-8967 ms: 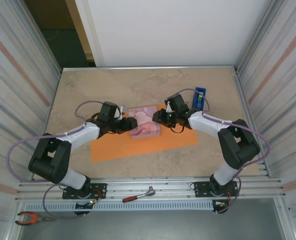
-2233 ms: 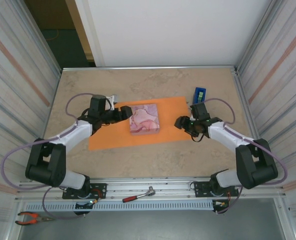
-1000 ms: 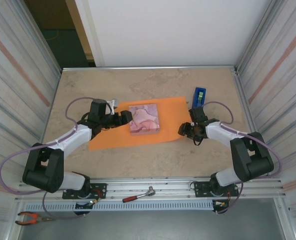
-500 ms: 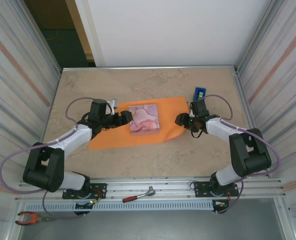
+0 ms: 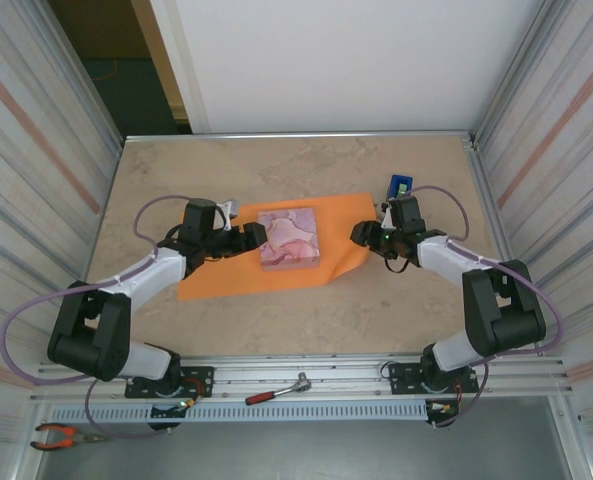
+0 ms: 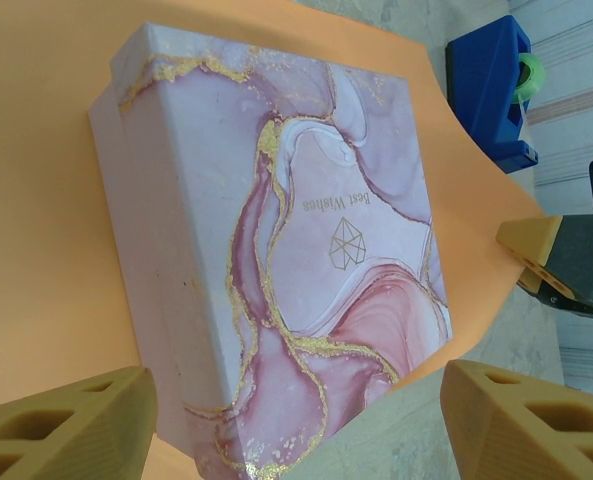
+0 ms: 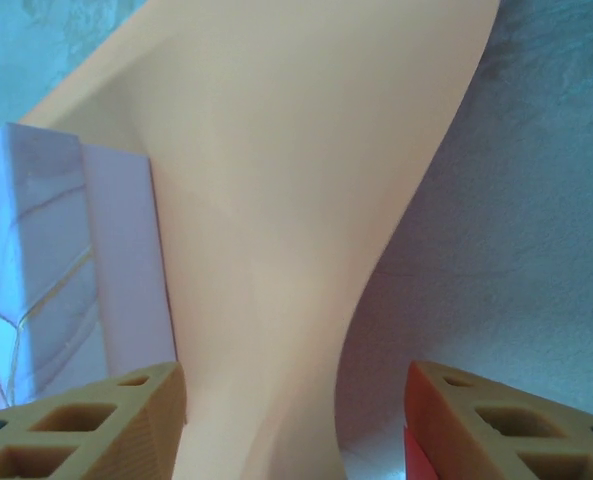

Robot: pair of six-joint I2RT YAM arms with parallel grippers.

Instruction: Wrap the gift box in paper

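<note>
The gift box (image 5: pixel 289 238) is a pink marbled block with gold veins, lying on the orange paper (image 5: pixel 226 275) in the middle of the table. My left gripper (image 5: pixel 254 238) is open at the box's left side; in the left wrist view its jaws (image 6: pixel 296 430) straddle the near corner of the box (image 6: pixel 306 230) without touching it. My right gripper (image 5: pixel 361 235) is open at the sheet's right end, which curls up off the table. In the right wrist view the raised paper (image 7: pixel 276 200) runs between the spread jaws (image 7: pixel 296 420), with the box (image 7: pixel 66 250) behind it on the left.
A blue tape dispenser (image 5: pixel 400 187) stands just behind the right gripper, also in the left wrist view (image 6: pixel 491 80). A red-handled wrench (image 5: pixel 274 390) and pliers (image 5: pixel 56 435) lie on the front rail. Metal walls close in both sides.
The right gripper has moved right, away from the box, and the paper's right end has risen off the table. The left gripper has hardly shifted.
</note>
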